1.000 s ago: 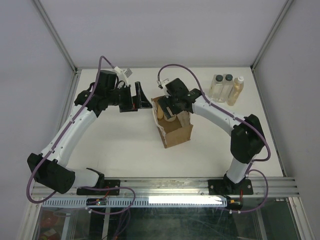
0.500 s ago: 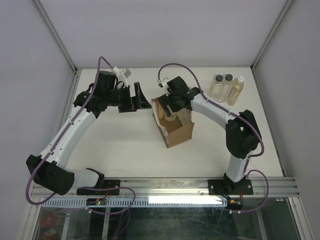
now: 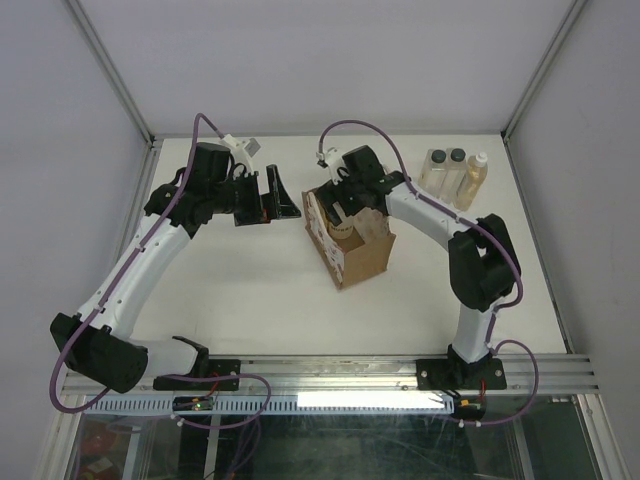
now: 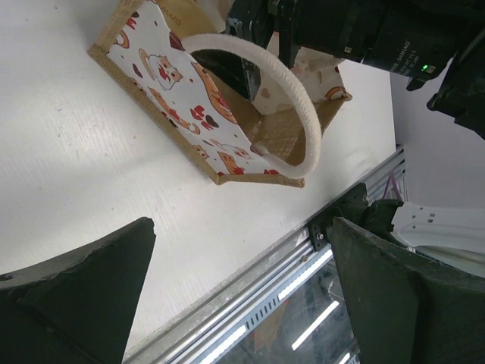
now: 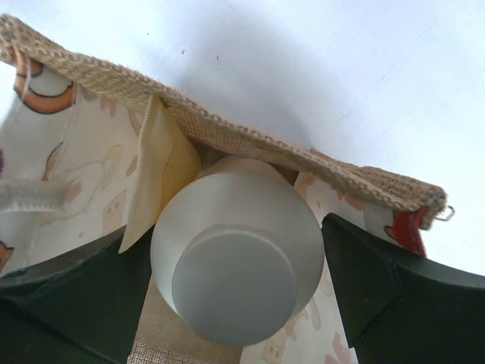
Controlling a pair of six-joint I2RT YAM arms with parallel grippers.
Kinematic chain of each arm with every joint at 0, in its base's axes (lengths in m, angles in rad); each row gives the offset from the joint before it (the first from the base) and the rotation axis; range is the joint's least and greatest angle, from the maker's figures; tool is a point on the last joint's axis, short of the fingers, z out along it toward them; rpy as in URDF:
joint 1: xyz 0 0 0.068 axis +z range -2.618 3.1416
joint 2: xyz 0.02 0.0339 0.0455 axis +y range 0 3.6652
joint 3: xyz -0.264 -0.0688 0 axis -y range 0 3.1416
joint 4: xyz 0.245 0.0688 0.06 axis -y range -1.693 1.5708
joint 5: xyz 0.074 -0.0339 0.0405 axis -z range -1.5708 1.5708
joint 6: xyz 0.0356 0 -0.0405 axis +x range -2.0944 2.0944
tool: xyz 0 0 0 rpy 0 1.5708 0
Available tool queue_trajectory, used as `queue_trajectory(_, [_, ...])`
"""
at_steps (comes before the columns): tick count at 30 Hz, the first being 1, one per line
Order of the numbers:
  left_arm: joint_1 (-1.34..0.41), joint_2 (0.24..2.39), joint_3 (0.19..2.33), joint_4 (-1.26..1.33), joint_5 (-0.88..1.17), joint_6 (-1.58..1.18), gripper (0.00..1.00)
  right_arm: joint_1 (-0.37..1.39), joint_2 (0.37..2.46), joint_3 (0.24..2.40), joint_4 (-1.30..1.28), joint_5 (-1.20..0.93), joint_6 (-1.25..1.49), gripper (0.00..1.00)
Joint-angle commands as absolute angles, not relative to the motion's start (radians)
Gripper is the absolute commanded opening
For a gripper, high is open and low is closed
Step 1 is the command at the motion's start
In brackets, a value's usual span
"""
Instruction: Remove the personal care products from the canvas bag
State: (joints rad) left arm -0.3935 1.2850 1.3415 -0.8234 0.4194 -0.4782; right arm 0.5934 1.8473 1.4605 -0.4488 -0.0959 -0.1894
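The canvas bag (image 3: 362, 257) stands mid-table, tan with a cartoon-patterned panel (image 4: 189, 91) and a cream loop handle (image 4: 297, 102). My right gripper (image 3: 341, 212) reaches into its top, and its jaws sit against both sides of the whitish bottle (image 5: 239, 258), which is still inside the bag under the burlap rim (image 5: 227, 129). Two clear bottles with black caps (image 3: 437, 170) and the amber bottle with a white cap (image 3: 472, 180) stand on the table at the back right. My left gripper (image 3: 271, 196) is open and empty, left of the bag.
The aluminium rail (image 4: 303, 250) runs along the table's near edge. Grey enclosure walls (image 3: 60, 150) close in the left, right and back sides. The three bottles stand close to the back right corner.
My right wrist has shifted toward the back and its elbow has swung in. The bag has moved slightly right and turned with it. The left arm has barely moved.
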Motion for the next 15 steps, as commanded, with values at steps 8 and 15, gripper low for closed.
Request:
queue_trajectory(8, [-0.399, 1.255, 1.341, -0.814, 0.407, -0.457, 0.99, 0.579, 1.884, 1.476, -0.362, -0.163, -0.248, 0.80])
queue_trajectory(15, [-0.399, 1.259, 1.341, -0.813, 0.406, -0.457, 0.99, 0.579, 1.807, 1.427, -0.296, -0.179, -0.246, 0.41])
